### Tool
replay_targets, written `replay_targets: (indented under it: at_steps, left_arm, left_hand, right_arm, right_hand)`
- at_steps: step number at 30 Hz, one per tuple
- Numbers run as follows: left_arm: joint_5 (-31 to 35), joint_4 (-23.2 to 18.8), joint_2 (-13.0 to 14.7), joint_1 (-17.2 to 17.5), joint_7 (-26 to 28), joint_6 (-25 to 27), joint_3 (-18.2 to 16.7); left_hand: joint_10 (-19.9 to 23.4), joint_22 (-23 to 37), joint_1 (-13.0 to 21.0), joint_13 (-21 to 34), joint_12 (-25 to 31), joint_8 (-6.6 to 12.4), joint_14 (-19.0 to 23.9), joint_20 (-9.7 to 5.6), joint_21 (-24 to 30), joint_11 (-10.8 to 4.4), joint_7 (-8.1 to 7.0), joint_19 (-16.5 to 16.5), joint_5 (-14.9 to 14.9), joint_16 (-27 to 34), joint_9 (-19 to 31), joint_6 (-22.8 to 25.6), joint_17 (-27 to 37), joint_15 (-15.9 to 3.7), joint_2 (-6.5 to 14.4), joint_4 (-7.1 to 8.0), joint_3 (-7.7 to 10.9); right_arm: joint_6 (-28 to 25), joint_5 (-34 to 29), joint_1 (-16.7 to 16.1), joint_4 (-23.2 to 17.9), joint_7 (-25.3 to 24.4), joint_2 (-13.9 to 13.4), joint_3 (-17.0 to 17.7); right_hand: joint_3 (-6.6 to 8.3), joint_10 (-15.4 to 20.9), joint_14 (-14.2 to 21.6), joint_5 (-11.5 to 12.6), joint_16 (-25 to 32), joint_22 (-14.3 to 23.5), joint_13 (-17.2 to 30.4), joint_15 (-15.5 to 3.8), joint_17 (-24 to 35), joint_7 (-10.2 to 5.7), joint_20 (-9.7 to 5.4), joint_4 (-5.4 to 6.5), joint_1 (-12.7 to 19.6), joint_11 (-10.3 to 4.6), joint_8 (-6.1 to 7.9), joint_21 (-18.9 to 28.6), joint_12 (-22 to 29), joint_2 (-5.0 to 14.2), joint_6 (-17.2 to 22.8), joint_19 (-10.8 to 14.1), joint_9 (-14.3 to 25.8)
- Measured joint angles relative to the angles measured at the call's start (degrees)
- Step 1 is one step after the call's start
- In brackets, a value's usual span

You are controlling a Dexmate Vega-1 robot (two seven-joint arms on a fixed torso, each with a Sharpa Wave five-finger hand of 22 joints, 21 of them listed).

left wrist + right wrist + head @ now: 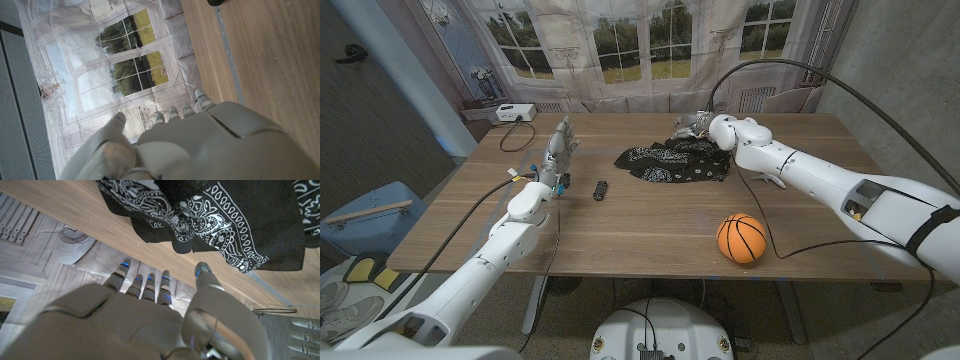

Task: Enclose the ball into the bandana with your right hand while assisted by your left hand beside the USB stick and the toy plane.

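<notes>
A crumpled black bandana (675,163) with white paisley print lies at the table's far middle; the right wrist view shows the bandana (225,210) close up. My right hand (695,125) hovers at its far edge with fingers spread and nothing in them, and the right wrist view shows the same hand (150,315) empty. The orange ball (741,238) sits near the front edge, well apart from the cloth. A small black USB stick (601,189) lies left of the bandana. My left hand (558,150) stands upright left of the stick, fingers extended and empty, as the left wrist view of this hand (200,145) confirms.
The wooden table (650,225) is bare between the ball and the bandana. A black cable (515,135) loops at the far left corner, and another trails across the table right of the ball. A white box (510,112) sits on the table at its far left corner.
</notes>
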Motion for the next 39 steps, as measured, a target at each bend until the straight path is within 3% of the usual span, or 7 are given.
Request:
replay_targets:
  at_steps: [5, 10, 20, 24, 32, 35, 39]
  left_arm:
    - [0.0, 0.0, 0.0, 0.0, 0.0, 0.3, 0.0]
    - [0.0, 0.4, -0.3, -0.5, 0.1, 0.6, 0.4]
    - [0.1, 0.5, -0.5, -0.5, 0.6, 0.7, 0.5]
    - [0.1, 0.4, -0.5, -0.4, 0.7, 0.8, 0.5]
    - [0.1, 0.3, -0.5, -0.4, 0.6, 0.9, 0.5]
    - [0.1, 0.5, -0.6, -0.7, 0.4, 0.9, 0.6]
    - [0.1, 0.9, -0.6, -0.9, 0.1, 0.9, 0.7]
  left_hand:
    - [0.0, 0.0, 0.0, 0.0, 0.0, 0.0, 0.0, 0.0, -0.3, 0.0, 0.0, 0.0, 0.0, 0.0, 0.0, 0.0, 0.0, 0.0, 0.0, 0.0, 0.0]
    - [0.0, 0.0, 0.0, 0.0, 0.0, 0.0, 0.0, 0.0, -0.4, 0.0, 0.0, 0.0, 0.0, 0.0, 0.0, 0.0, 0.0, 0.0, 0.0, 0.0, 0.0]
    - [0.0, 0.0, 0.0, 0.0, 0.0, 0.0, 0.0, 0.0, -0.9, 0.0, 0.0, 0.0, 0.0, 0.0, 0.0, 0.0, 0.0, 0.01, 0.0, 0.0, 0.0]
    - [0.0, 0.0, 0.0, 0.0, 0.0, 0.0, -0.1, 0.0, -0.9, 0.0, 0.0, 0.0, 0.0, 0.0, 0.0, 0.0, 0.0, 0.1, 0.0, 0.0, 0.0]
    - [0.0, 0.0, 0.0, 0.0, 0.0, 0.0, -0.1, 0.0, -1.2, 0.0, 0.0, 0.0, 0.0, 0.0, 0.0, 0.0, 0.0, 0.1, 0.0, 0.0, 0.0]
    - [0.0, 0.0, 0.0, 0.0, 0.0, 0.0, -0.1, -0.01, -1.3, 0.0, 0.0, 0.0, 0.0, 0.0, 0.0, 0.0, 0.0, 0.1, 0.0, 0.0, 0.0]
    - [0.0, 0.0, 0.0, 0.0, 0.0, 0.0, -0.1, -0.01, -1.3, 0.0, 0.0, 0.0, 0.0, 0.0, 0.0, 0.0, 0.0, 0.1, 0.0, 0.0, 0.0]
  right_arm:
    - [0.0, 0.0, 1.3, 2.3, 0.0, 1.1, -1.3]
    - [1.5, -1.4, 2.8, 5.0, 3.8, 2.7, -2.7]
    - [2.2, -3.4, 5.6, 10.4, 5.2, 5.8, -5.9]
    - [2.1, -4.4, 6.3, 11.7, 5.0, 6.5, -7.0]
    - [1.1, -6.7, 6.7, 12.9, 3.4, 7.0, -8.9]
    - [0.7, -7.5, 6.8, 13.0, 3.1, 7.1, -9.5]
    - [-0.4, -8.8, 6.8, 13.2, 2.2, 7.2, -10.2]
  right_hand:
    - [0.23, -0.5, -0.4, 0.0, -0.3, -0.1, 0.0, -0.43, 0.0, 0.0, -0.23, 0.23, 0.7, -0.52, -0.47, 0.0, -0.5, 0.03, 0.0, 0.2, 0.3]
    - [0.4, -1.8, -1.4, 0.0, -0.5, 0.0, 0.0, -0.18, 0.0, -0.1, -0.41, 0.07, 1.5, -0.7, -1.08, 0.0, -0.9, 0.18, -1.2, 0.0, 0.3]
    - [1.31, -2.6, -1.9, 0.3, -0.8, -0.1, 0.0, -0.3, 0.0, -0.06, -0.84, -0.15, 3.6, -1.09, -1.08, 0.0, -0.9, 0.59, -1.5, 0.4, 0.3]
    - [2.63, -0.2, 0.0, 0.7, -0.2, -0.1, 0.0, -1.06, -0.1, -0.01, -1.43, -0.4, 7.7, -1.71, 0.56, 0.0, -0.4, 0.94, 4.0, 2.5, 0.3]
    - [3.01, 4.8, 3.3, 0.7, 0.2, -0.1, 0.0, -1.93, -0.1, 0.02, -2.01, -0.15, 13.0, -2.42, 3.48, 0.4, 0.6, 0.39, 14.5, 5.2, 0.6]
    - [3.31, 8.4, 5.4, 0.7, 0.2, -0.1, 0.0, -2.02, -0.1, -0.23, -2.75, -0.15, 16.0, -3.11, 5.54, 0.4, 0.7, 0.66, 21.1, 6.8, 0.8]
    - [3.69, 14.2, 8.9, 0.7, 0.6, -0.1, 0.0, -2.03, -0.1, 0.19, -4.09, -0.11, 22.1, -4.87, 10.73, 0.7, 0.7, 1.29, 33.2, 9.6, 1.9]
